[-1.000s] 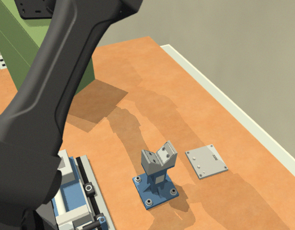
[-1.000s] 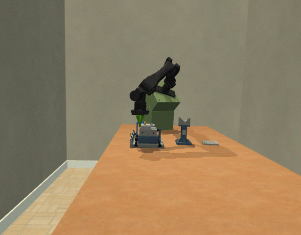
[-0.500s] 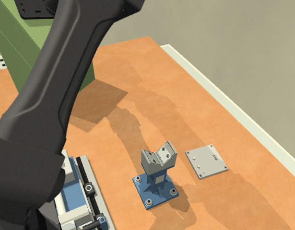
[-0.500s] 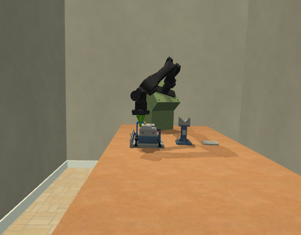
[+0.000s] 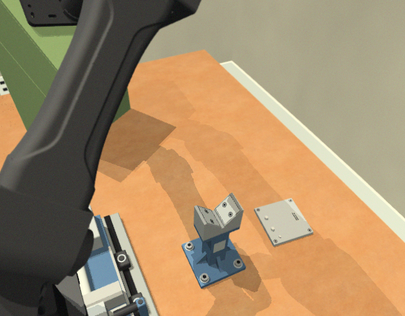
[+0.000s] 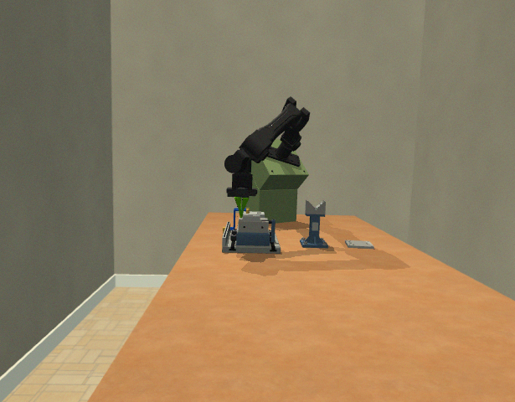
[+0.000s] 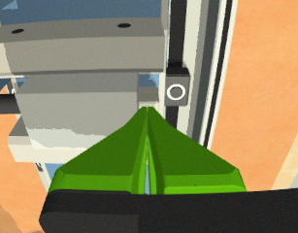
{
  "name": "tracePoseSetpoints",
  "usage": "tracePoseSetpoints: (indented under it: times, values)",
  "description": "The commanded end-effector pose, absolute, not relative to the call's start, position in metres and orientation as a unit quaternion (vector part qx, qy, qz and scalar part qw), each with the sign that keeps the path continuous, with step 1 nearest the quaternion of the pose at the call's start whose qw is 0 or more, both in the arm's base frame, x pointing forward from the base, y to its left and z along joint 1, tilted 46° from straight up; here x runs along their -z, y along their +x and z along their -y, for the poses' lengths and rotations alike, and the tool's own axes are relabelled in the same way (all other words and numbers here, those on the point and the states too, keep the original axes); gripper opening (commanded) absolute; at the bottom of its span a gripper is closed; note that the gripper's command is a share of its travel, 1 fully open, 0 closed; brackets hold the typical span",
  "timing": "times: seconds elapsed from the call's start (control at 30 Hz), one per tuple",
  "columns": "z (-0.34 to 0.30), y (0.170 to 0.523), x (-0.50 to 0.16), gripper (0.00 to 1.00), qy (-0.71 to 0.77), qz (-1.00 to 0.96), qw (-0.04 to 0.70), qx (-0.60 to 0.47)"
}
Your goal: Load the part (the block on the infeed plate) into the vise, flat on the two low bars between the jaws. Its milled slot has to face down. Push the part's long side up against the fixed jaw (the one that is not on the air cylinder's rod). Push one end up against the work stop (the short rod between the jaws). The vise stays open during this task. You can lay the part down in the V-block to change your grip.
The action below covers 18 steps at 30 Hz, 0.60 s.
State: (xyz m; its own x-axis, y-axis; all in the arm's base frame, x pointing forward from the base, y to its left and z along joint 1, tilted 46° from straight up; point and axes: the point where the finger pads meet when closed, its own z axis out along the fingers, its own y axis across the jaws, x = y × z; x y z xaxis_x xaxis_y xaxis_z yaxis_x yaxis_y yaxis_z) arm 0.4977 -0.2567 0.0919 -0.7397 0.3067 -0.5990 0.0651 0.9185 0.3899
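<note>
My gripper (image 7: 147,116) has green fingers pressed together with nothing between them. It also shows in the exterior view (image 6: 240,202), pointing down just above the left side of the vise (image 6: 250,235). In the wrist view the fingertips hover by the right end of a light grey block (image 7: 81,113), which seems to be the part, lying in the vise against a grey jaw (image 7: 84,45). Its slot is not visible. The infeed plate (image 5: 283,220) is bare. The V-block (image 5: 217,212) holds nothing. In the top view the arm hides the gripper and most of the vise (image 5: 107,268).
A black rail with a ring-marked clamp (image 7: 176,92) runs along the vise's right side. A green pedestal (image 6: 276,190) carries the arm's base behind the vise. The table's far edge meets a pale skirting (image 5: 315,143).
</note>
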Motion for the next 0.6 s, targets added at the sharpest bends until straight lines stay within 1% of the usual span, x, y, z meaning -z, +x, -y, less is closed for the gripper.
tracePoseSetpoints:
  times: [0.0,0.57]
  values:
    - [0.2556,0.4962,-0.1054,0.0,0.101,-0.911,0.358,-0.177]
    - [0.2532,0.4965,-0.1071,0.0,0.101,-0.911,0.358,-0.177]
